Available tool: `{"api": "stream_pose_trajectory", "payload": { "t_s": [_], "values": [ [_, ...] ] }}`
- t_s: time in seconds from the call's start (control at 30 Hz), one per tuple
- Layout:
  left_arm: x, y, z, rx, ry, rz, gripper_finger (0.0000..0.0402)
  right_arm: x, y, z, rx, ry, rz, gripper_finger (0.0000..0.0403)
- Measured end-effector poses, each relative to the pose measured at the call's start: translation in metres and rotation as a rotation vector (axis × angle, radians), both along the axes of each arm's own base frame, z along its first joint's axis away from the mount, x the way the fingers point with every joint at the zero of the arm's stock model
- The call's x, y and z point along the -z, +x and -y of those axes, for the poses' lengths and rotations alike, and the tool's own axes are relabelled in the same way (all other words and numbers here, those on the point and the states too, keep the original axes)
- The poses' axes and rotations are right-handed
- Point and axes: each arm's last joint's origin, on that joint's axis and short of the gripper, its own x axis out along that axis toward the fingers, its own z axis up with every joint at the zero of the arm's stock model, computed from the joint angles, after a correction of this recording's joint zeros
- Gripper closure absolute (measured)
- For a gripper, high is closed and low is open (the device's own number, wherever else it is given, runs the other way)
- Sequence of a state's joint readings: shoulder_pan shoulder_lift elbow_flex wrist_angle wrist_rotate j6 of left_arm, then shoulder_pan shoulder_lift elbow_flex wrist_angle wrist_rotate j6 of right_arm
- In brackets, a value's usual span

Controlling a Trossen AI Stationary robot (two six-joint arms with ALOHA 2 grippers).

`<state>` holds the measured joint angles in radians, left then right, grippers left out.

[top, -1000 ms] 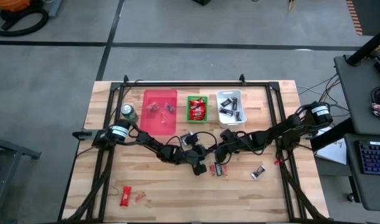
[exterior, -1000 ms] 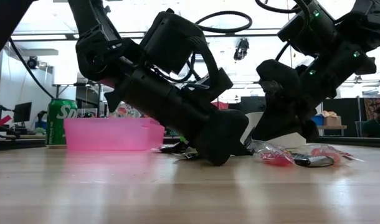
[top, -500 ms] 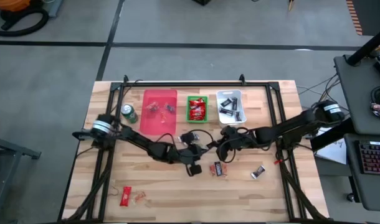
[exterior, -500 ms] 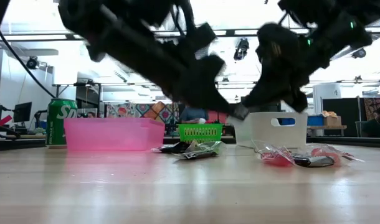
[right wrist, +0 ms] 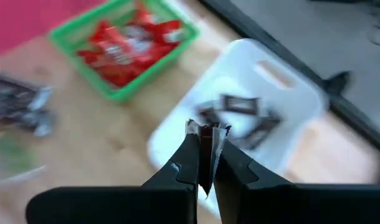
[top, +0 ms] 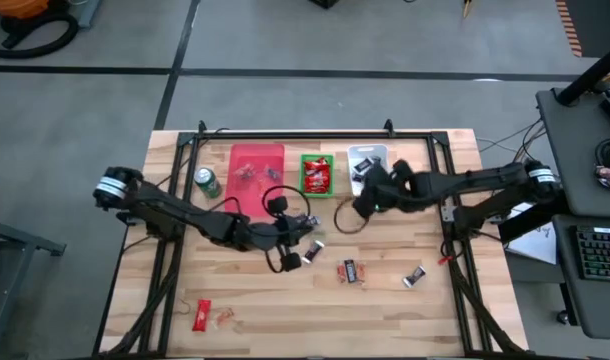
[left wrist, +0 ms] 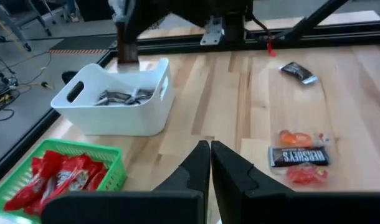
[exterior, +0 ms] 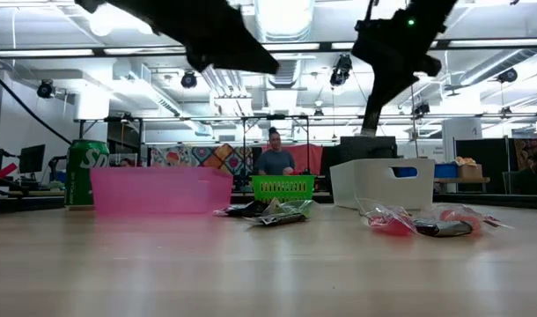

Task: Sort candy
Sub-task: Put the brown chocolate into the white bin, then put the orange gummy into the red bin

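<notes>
My main risk here is a bad release. I judge that if I open the right gripper (right wrist: 203,163) too soon, the dark wrapped sweet (right wrist: 207,132) pinched in it falls on the table short of the white bin (right wrist: 283,93), or into the green basket (right wrist: 177,34) of red sweets just beside it. The wrapper is thin and is caught only at the fingertips, so a quick swing could also shake it loose.

In the right wrist view the right gripper's fingers are pressed together on that sweet, whose crinkled end sticks out past the tips. It hangs in the air above the white bin's near edge, touching nothing else. Dark sweets already lie inside that bin.

The left gripper (left wrist: 210,163) is pressed together and holds nothing; it hovers over the middle of the table.

Unsorted candy remains on the bare wood: a dark bar (left wrist: 300,155) with orange sweets touching it, another dark piece (left wrist: 298,72) farther out, and a red piece (top: 202,316) near the front left corner.
</notes>
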<state>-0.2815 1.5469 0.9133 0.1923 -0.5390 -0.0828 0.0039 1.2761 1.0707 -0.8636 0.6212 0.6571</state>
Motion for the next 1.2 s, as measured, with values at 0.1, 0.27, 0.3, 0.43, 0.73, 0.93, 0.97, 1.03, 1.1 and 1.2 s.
{"api": "stream_pose_trajectory", "payload": {
  "t_s": [0.1, 0.27, 0.3, 0.43, 0.73, 0.93, 0.97, 1.03, 1.1, 1.2],
  "values": [
    [-0.007, -0.008, -0.001, -0.001, -0.014, 0.012, 0.0401, -0.006, -0.004, 0.022, 0.063, -0.009, -0.055, 0.0384],
    [-0.010, -0.012, -0.001, 0.002, -0.013, 0.002, 0.0401, 0.001, -0.015, 0.062, 0.162, -0.022, -0.127, 0.0375],
    [-0.009, -0.012, 0.000, 0.003, -0.012, 0.001, 0.0401, 0.005, -0.016, 0.069, 0.180, -0.022, -0.142, 0.0368],
    [-0.007, -0.013, 0.000, 0.001, -0.012, -0.021, 0.0401, 0.023, -0.019, 0.089, 0.214, -0.016, -0.211, 0.0327],
    [-0.004, -0.015, -0.001, -0.014, -0.030, -0.058, 0.0401, 0.034, -0.011, 0.100, 0.179, -0.002, -0.223, 0.0263],
    [0.004, -0.020, -0.002, -0.051, -0.071, -0.140, 0.0401, 0.019, -0.008, 0.086, 0.124, 0.020, -0.143, 0.0247],
    [0.006, -0.022, -0.002, -0.062, -0.082, -0.164, 0.0402, 0.018, -0.007, 0.083, 0.105, 0.032, -0.129, 0.0246],
    [0.009, -0.025, -0.002, -0.077, -0.111, -0.220, 0.0401, 0.014, -0.004, 0.075, 0.060, 0.054, -0.100, 0.0247],
    [0.011, -0.028, -0.002, -0.080, -0.160, -0.284, 0.0401, 0.009, -0.001, 0.066, 0.012, 0.064, -0.057, 0.0250],
    [0.014, -0.034, -0.002, -0.090, -0.254, -0.380, 0.0401, 0.006, 0.005, 0.051, -0.057, 0.072, -0.015, 0.0254]
  ]
}}
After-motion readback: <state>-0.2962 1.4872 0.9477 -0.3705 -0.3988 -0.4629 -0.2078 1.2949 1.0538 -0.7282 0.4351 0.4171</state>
